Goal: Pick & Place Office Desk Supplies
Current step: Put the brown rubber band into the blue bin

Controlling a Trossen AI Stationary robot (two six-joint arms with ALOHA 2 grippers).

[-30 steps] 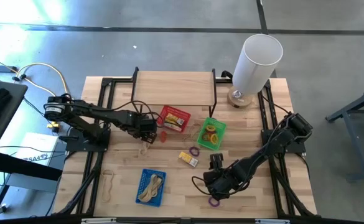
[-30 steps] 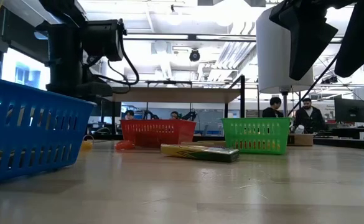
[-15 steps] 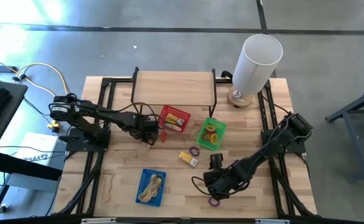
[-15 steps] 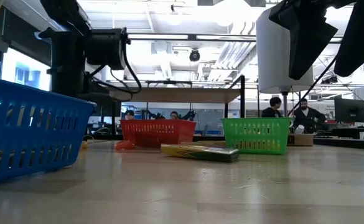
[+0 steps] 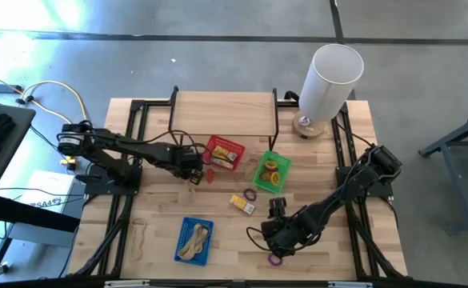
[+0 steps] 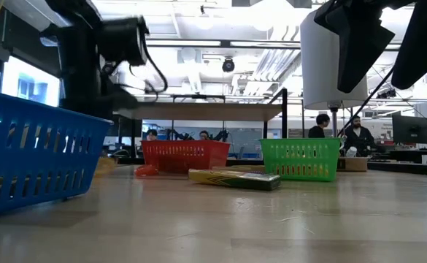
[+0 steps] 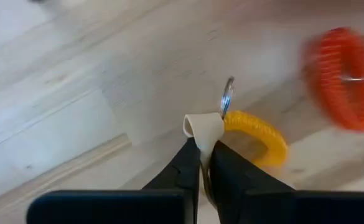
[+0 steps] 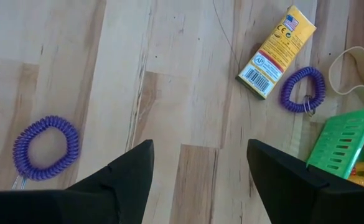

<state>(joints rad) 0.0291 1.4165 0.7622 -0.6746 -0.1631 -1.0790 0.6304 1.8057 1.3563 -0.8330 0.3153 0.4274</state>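
Left gripper is clenched on a pale tan band, pinched between its fingertips just above the table. A yellow coil loop with a metal ring lies just past the tips; an orange coil loop lies farther off. Right gripper stands released, holding nothing, with a purple coil loop beside one finger and a yellow box ahead.

Overhead, straight down on the whole table; tabletop-level, facing the room; wrists close above the wood. Shared across views: green basket.
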